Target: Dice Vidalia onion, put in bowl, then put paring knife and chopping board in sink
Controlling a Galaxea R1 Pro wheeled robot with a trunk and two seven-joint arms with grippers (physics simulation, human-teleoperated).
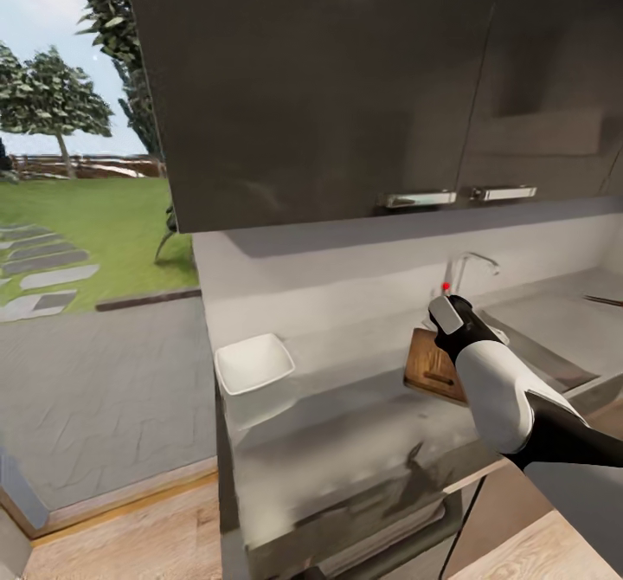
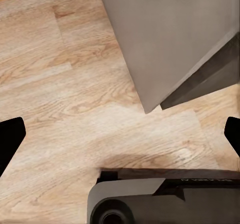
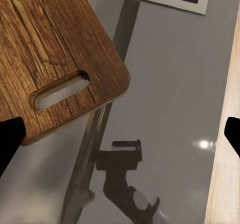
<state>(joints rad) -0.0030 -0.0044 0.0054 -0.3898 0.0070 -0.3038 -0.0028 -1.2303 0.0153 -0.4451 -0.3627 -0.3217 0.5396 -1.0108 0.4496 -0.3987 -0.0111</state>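
Brown chopping board [image 1: 433,364] is lying on the table [image 1: 346,415] beside the sink [image 1: 554,338], bowl [image 1: 253,362] at nine o'clock. Right pincer [image 3: 120,134], spread and empty, is hovering; dicing seemingly not begun.

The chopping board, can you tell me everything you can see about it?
The chopping board is dark-brown wood with a streaky grain, rounded corners and a slot handle cut near one short edge. It lies flat on the grey countertop, between the white bowl and the sink. From the head view, the right arm covers part of it. Nothing lies on the part that shows.
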